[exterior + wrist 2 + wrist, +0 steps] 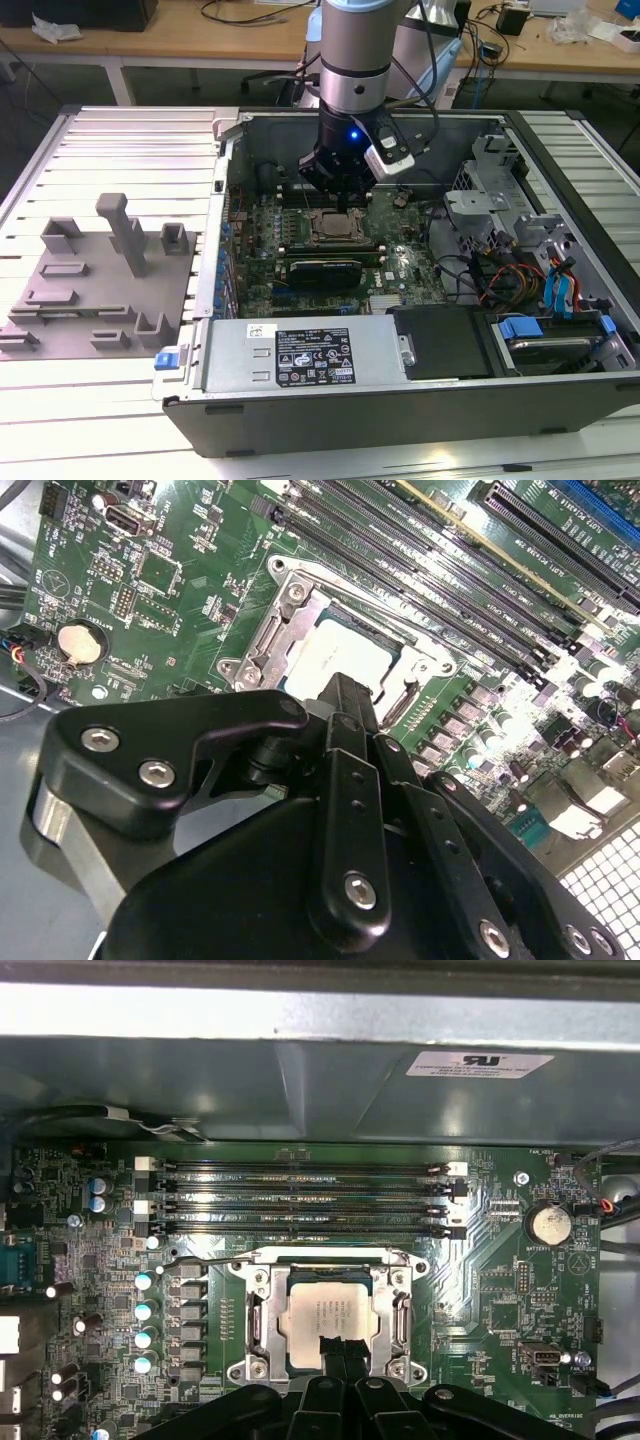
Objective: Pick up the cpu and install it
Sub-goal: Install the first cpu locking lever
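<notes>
The cpu [325,1312] lies flat in the socket [258,1325], silvery top up, sides square with its frame; the gripper [341,1346], fingers closed together and empty, sits over 1 edge

This looks like a robot lab — an open computer case [420,415] lies on a ribbed metal desk [130,150], and wooden desks [180,45] with loose cables [250,12] stand well beyond the pincer [345,207].

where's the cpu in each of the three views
exterior view: cpu lies in the metal socket frame, directly under the gripper.
first wrist view: cpu inside the frame, at the gripper's tip.
second wrist view: cpu likewise, partly hidden by the gripper.
shared landmark: the metal socket frame around it.
</notes>
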{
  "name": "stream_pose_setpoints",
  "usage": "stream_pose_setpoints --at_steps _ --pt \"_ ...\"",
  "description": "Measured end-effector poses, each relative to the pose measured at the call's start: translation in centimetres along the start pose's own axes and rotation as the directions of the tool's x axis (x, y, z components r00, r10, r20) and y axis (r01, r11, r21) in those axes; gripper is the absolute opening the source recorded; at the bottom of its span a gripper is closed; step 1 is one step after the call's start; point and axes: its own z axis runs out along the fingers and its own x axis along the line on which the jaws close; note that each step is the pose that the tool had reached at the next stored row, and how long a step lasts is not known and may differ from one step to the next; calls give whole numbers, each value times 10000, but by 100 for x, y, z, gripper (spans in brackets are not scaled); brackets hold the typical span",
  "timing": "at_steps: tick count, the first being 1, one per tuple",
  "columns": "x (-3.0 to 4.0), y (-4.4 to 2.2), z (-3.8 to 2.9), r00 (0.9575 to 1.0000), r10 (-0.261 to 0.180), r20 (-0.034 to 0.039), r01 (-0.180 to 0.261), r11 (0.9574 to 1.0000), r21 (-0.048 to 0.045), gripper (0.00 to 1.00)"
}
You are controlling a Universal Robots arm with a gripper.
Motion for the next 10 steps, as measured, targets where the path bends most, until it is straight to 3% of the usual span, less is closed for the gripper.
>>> stream_pose_setpoints --at_steps 5,10 --pt "-2 0 -88 10000 1 -1 -1 10000 1 11" --pt "-2 0 -93 10000 0 -1 0 10000 1 11"
